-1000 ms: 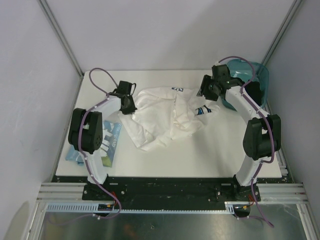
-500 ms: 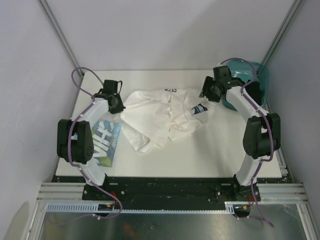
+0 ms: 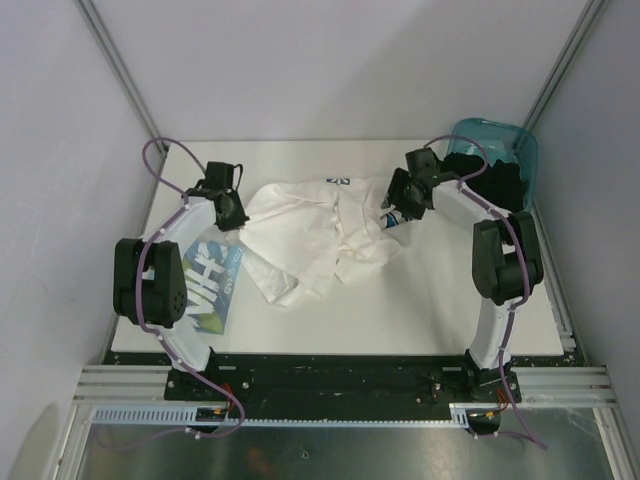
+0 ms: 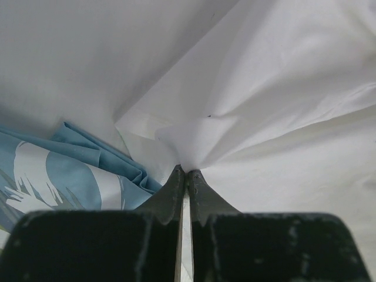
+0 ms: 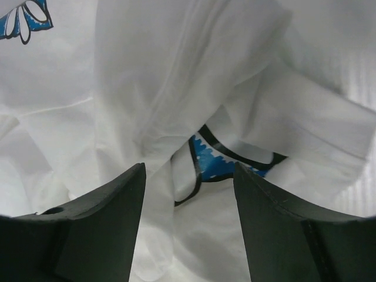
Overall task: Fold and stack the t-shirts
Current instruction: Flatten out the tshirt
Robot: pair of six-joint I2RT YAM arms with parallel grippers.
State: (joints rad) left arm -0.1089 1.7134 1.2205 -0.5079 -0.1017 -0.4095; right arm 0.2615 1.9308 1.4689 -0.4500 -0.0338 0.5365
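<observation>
On tabletop | left claw clenched on daisy t-shirt corner | right claw newly released, straddling fabric | spreading unfinished

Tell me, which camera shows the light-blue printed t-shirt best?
The top external view: the light-blue printed t-shirt lies flat, white letters showing. The left wrist view catches only a rumpled blue corner; the right wrist view shows none of it.

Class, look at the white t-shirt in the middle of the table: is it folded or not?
Not folded. The white t-shirt lies bunched in loose, uneven wrinkles, with no flat, squared edges.
</observation>
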